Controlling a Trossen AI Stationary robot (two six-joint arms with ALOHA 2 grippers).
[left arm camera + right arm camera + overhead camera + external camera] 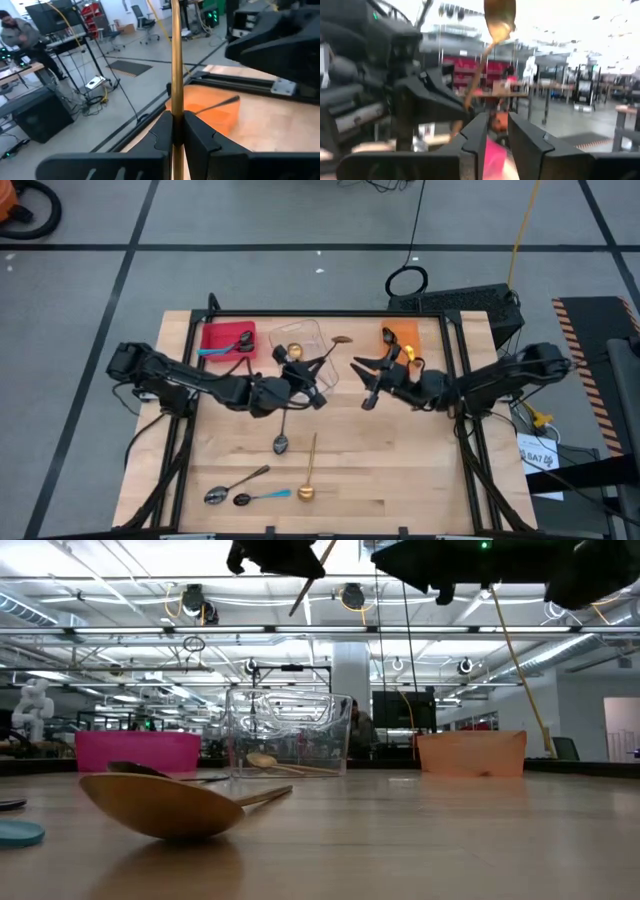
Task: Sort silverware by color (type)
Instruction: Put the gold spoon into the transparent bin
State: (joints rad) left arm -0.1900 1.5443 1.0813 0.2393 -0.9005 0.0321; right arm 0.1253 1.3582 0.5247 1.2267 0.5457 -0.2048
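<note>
The left claw (318, 376) is being held pinched on the handle of a gold spoon (334, 344), lifted clear of the surface (400, 470) at the right edge of the clear bin (300, 340). In the left wrist view the fingers (162, 132) are being pressed tight on either side of the slim gold handle (175, 65), so the spoon is judged to be carried, not loose. It is being kept high, probably so that it can be lowered over the bin's wall.

The right claw (368, 398) is being held in the air just across from it, empty; its fingers (475, 135) are standing slightly apart with nothing between them. It is likely being kept close as a waiting or hand-off position.

Behind, three bins are being used as sorting targets: a red bin (228, 338) with a blue-handled spoon (226, 349) in it, the clear bin with gold pieces inside, and an orange bin (402, 336) near the right arm.

Further out on the surface, unsorted silverware is lying in wait: a dark spoon (281, 438) near the middle, another gold spoon (309, 480), a silvery spoon (230, 488) and a second blue-handled spoon (262, 497) by the front edge. By this reckoning the sorting is being carried on, with four pieces left.
</note>
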